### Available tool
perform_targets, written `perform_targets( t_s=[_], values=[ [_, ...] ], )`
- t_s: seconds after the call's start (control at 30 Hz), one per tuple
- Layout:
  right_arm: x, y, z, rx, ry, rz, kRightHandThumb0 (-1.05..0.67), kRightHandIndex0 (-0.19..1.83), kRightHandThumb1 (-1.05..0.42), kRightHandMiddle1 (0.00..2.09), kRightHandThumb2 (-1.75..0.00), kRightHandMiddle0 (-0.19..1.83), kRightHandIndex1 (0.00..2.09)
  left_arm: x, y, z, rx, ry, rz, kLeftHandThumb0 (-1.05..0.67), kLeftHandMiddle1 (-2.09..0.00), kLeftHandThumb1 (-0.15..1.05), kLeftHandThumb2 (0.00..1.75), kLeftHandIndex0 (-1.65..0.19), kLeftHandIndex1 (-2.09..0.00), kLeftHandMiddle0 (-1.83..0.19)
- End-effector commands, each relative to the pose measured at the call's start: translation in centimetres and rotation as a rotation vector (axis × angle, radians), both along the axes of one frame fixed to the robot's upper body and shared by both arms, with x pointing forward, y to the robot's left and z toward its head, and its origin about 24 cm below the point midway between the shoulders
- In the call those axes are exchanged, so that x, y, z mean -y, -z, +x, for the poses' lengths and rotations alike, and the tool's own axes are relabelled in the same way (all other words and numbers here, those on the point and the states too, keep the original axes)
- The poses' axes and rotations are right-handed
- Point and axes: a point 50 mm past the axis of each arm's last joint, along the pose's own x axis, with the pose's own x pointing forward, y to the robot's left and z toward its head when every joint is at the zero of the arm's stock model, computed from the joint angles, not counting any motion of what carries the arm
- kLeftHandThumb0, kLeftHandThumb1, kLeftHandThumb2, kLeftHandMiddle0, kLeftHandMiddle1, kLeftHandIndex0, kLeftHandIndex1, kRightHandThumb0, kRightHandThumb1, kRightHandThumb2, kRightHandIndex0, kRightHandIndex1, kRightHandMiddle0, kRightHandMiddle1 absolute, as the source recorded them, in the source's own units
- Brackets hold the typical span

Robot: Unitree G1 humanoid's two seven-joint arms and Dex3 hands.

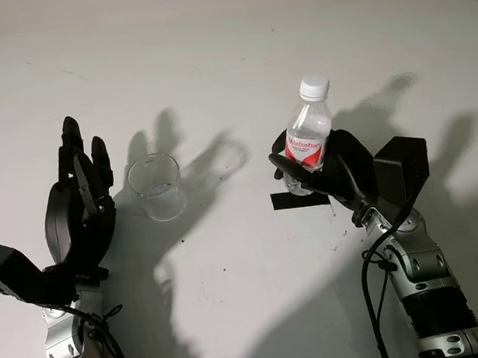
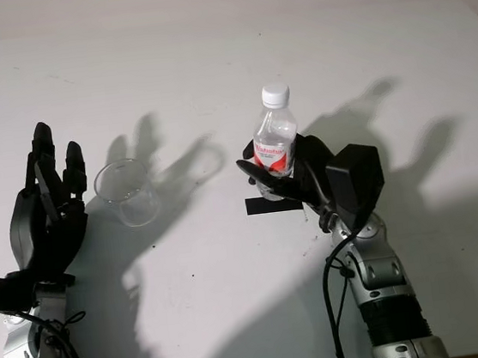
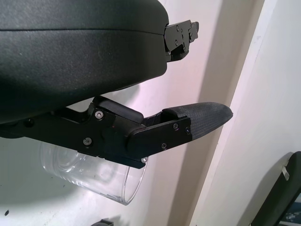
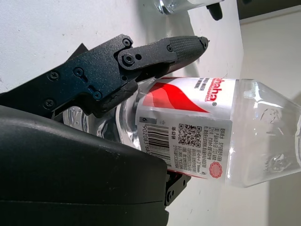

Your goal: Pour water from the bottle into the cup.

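A clear plastic water bottle (image 1: 309,139) with a red-and-white label and a white cap on stands upright right of centre, over a black tape mark (image 1: 300,200). My right hand (image 1: 318,172) is shut on its lower half, and in the right wrist view a finger (image 4: 157,51) wraps across the bottle (image 4: 211,136). An empty clear plastic cup (image 1: 157,187) stands upright left of centre. My left hand (image 1: 82,190) is open just to the left of the cup, palm toward it and not touching it. The left wrist view has the cup (image 3: 94,178) behind a finger (image 3: 197,120).
The white table (image 1: 227,77) stretches wide behind and between the two hands. Its front edge runs just below both forearms.
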Motion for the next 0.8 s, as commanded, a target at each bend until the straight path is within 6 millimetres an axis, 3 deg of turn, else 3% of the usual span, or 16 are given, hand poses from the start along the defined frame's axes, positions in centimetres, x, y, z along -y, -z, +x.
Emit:
perform_targets(
  t_s=[0.0, 0.23, 0.37, 0.4, 0.43, 0.6, 0.7, 0.77],
  values=[
    [0.0, 0.6, -0.4, -0.020, 0.000, 0.002, -0.43, 0.94, -1.05, 2.09, -0.40, 0.55, 2.09, -0.3, 0.1, -0.4, -0.009, -0.006, 0.016, -0.72, 0.00, 1.05, 0.67, 0.19, 0.00, 0.19],
    [0.0, 0.8, -0.7, 0.028, -0.020, -0.067, -0.43, 0.89, -1.05, 2.09, -0.39, 0.52, 2.09, -0.3, 0.0, -0.4, -0.010, -0.008, 0.022, -0.72, 0.00, 1.05, 0.68, 0.19, 0.00, 0.19],
    [-0.2, 1.5, -1.0, 0.064, -0.047, -0.066, -0.50, 0.57, -1.05, 2.09, -0.28, 0.33, 2.09, -0.4, 0.0, -0.3, -0.010, -0.008, 0.022, -0.72, 0.00, 1.05, 0.67, 0.19, 0.00, 0.19],
    [-0.2, 1.6, -1.1, 0.063, -0.049, -0.063, -0.52, 0.37, -1.05, 1.97, -0.22, 0.16, 2.00, -0.4, -0.1, -0.3, -0.010, -0.007, 0.021, -0.73, 0.00, 1.05, 0.67, 0.19, 0.00, 0.19],
    [-0.2, 1.8, -1.2, 0.061, -0.050, -0.058, -0.53, 0.29, -1.05, 1.92, -0.20, 0.11, 1.97, -0.4, -0.1, -0.3, -0.010, -0.007, 0.022, -0.73, 0.00, 1.05, 0.67, 0.19, 0.00, 0.19],
    [0.0, 2.4, -1.5, 0.059, -0.077, -0.057, -0.56, 0.04, -1.05, 1.25, -0.09, 0.03, 1.36, -0.5, -0.1, -0.4, -0.010, -0.011, 0.025, -0.73, 0.00, 1.05, 0.67, 0.19, 0.00, 0.19],
    [0.3, 2.8, -1.7, 0.085, -0.078, -0.117, -0.60, 0.08, -1.04, 0.61, -0.06, 0.02, 0.56, -0.6, -0.1, -0.4, -0.007, -0.011, 0.023, -0.72, 0.00, 1.05, 0.67, 0.19, 0.00, 0.19],
    [0.4, 3.1, -1.9, 0.083, -0.068, -0.124, -0.61, 0.15, -1.03, 0.39, -0.05, 0.07, 0.29, -0.6, -0.1, -0.4, -0.007, -0.012, 0.027, -0.73, 0.00, 1.05, 0.66, 0.19, 0.00, 0.19]
  ],
)
